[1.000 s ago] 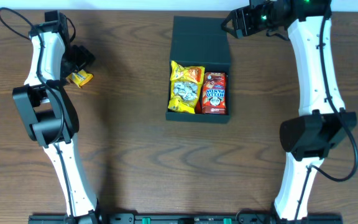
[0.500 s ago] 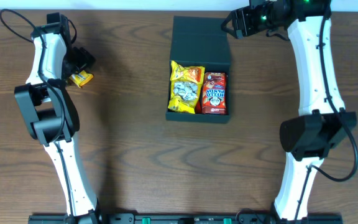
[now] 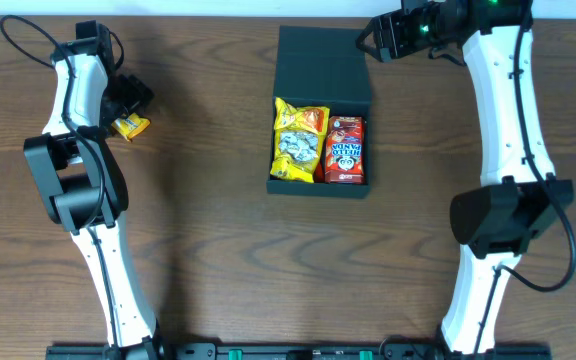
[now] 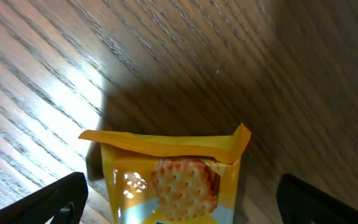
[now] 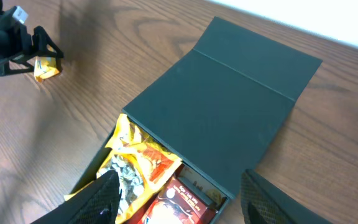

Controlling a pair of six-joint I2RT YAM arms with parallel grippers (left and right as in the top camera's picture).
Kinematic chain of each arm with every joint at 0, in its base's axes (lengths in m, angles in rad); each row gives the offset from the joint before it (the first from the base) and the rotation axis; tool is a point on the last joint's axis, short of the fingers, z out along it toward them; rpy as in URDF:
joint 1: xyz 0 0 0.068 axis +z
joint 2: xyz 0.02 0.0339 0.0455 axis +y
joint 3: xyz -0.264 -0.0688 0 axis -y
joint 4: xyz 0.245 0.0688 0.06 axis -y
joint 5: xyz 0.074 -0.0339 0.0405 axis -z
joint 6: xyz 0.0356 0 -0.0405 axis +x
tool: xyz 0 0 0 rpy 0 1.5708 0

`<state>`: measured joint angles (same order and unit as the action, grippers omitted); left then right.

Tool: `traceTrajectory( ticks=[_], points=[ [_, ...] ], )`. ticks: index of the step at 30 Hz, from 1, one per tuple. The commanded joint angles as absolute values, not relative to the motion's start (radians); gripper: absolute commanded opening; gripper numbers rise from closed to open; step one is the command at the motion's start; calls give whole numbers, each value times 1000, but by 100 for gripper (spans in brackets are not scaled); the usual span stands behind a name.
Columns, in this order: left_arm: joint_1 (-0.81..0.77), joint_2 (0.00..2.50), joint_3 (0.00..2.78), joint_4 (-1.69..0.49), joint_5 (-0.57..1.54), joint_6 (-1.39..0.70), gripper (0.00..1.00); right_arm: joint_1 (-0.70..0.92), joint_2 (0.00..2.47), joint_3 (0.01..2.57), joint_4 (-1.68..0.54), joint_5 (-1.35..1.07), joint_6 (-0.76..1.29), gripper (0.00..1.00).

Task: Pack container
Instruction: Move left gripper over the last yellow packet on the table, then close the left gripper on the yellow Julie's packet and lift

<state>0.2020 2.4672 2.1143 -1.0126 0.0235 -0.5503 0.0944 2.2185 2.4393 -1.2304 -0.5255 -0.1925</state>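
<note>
Downward, left gripper straddles the yellow packet.

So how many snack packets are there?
3: a yellow packet and a red packet inside the container, an orange cracker packet by the left hand. More could hide underneath.

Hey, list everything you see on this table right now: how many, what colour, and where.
container: one, dark teal-black, centre rear of the table, flap lid open
snack packet: one, yellow, left half of the container
Hello Panda packet: one, red, right half of the container
cracker packet: one, yellow-orange, on the table at left
table: one, brown wood, under everything
left pincer: one, black, open, fingers either side of the cracker packet, not touching it
right pincer: one, black, open, over the lid's far right corner
left arm: one, white and black, left side
right arm: one, white and black, right side
</note>
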Motion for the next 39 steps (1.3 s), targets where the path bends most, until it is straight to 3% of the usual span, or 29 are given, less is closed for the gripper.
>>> traceTrajectory(
  ticks=[1, 6, 12, 17, 27, 39],
  points=[
    [203, 2505, 2109, -1010, 51, -554, 99, 85, 2213, 2448, -1228, -527, -207, 62],
    [203, 2505, 2109, -1000, 62, -554, 100, 86, 2213, 2448, -1220, -527, -207, 62],
    [203, 2505, 2109, -1002, 72, -553, 75, 86, 2213, 2448, -1220, -527, -207, 62],
    [202, 2505, 2109, -1013, 81, -550, 67, 85, 2213, 2448, -1220, -527, -208, 62],
    [199, 2504, 2157, -1056, 132, -518, 62, 73, 2213, 2448, -1203, -478, -207, 63],
    [104, 2504, 2433, -1184, 92, -381, 58, -23, 2213, 2448, -1192, -479, -207, 63]
  ],
)
